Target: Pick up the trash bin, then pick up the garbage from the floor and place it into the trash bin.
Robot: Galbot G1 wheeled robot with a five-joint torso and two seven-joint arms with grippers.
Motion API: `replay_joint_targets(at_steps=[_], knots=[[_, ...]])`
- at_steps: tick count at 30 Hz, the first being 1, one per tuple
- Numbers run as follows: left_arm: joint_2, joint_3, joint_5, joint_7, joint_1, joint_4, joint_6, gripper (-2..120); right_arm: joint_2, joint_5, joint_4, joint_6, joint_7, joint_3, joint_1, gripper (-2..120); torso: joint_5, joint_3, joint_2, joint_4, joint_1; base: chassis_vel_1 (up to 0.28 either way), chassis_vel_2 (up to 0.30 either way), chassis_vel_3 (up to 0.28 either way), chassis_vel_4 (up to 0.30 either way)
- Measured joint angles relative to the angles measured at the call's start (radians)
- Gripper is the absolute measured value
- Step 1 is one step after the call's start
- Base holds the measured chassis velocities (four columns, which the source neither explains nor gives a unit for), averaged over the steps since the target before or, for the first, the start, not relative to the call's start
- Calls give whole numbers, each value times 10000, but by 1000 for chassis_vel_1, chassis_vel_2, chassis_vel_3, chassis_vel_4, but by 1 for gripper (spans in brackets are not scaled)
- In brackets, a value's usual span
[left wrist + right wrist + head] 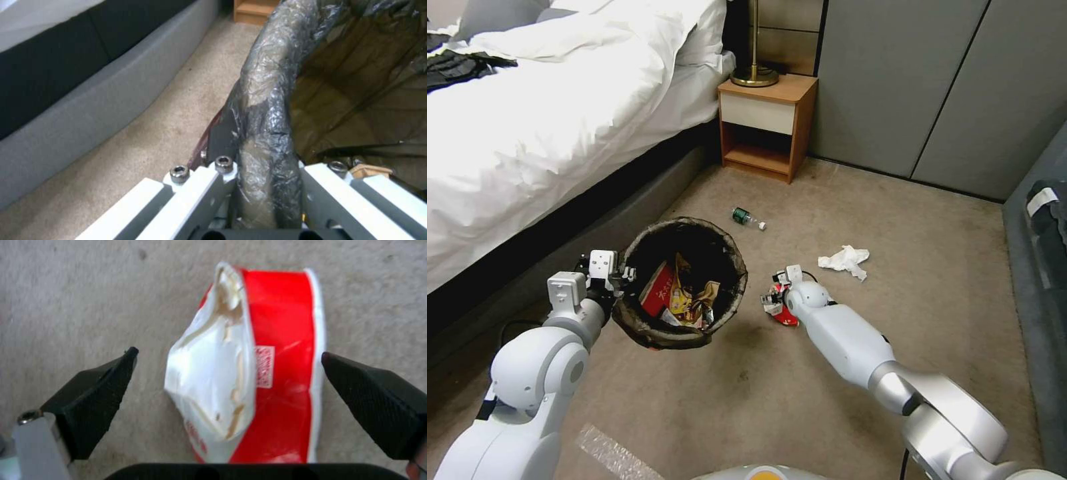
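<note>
Head view: the left gripper (pixel 620 275) holds the trash bin (pixel 682 283) above the floor (pixel 827 220), mouth tilted up.

Left wrist view: its fingers (pixel 195 193) clamp the lined rim.

Right wrist view: the right gripper (pixel 227 373) is spread wide, astride a red-and-white wrapper (pixel 253 366) lying lengthwise between them, untouched.

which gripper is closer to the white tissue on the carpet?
Right. The right gripper is open over a red-and-white wrapper, with the white tissue just beyond it. The left gripper grips the trash bin rim, farther off.
</note>
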Motion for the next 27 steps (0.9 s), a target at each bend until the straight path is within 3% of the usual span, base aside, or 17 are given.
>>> replay_joint_targets(at_steps=[8,15,27], knots=[[9,6,6,16,13,2,0,1,511,-448,-1002,407,-337,126,41,100,1,0,0,2,0,0,0,0,0],[-12,16,46,26,53,1,0,1,529,-534,-1161,568,-505,150,-2,96,2,0,0,2,-1,0,0,0,0],[47,-26,83,91,70,-58,0,1,297,-556,-968,582,-607,162,50,52,2,0,0,1,-1,0,0,0,0]])
